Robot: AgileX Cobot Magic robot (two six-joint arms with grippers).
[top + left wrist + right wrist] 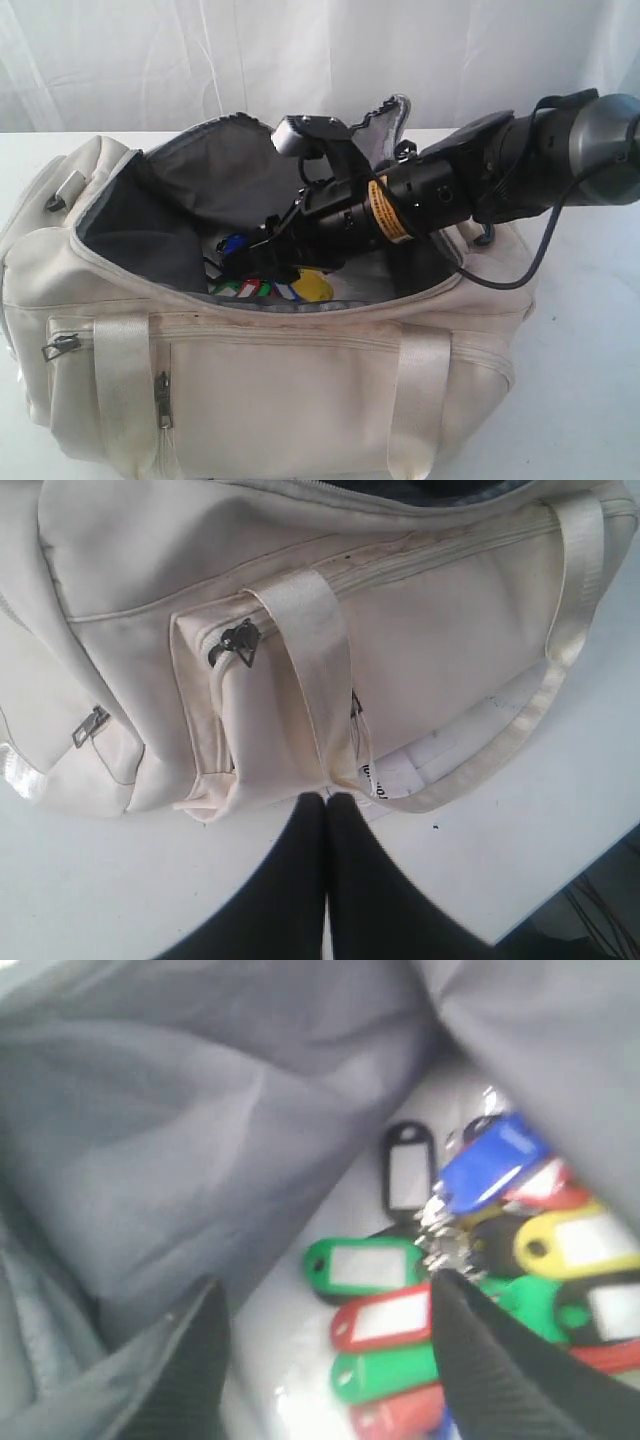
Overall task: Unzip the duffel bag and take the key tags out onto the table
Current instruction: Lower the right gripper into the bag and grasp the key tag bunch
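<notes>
- My right end effector (328, 1288), in from 3 o'clock, hangs wide open and empty over the key tags (385, 1318), ready to pinch.
- My left end effector (327, 805) sits closed, empty, outside the duffel bag (280, 390).

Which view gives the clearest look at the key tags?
The right wrist view: the key tags lie close up, colours distinct. Exterior view catches only a glimpse inside the duffel bag; left wrist view shows none.
</notes>
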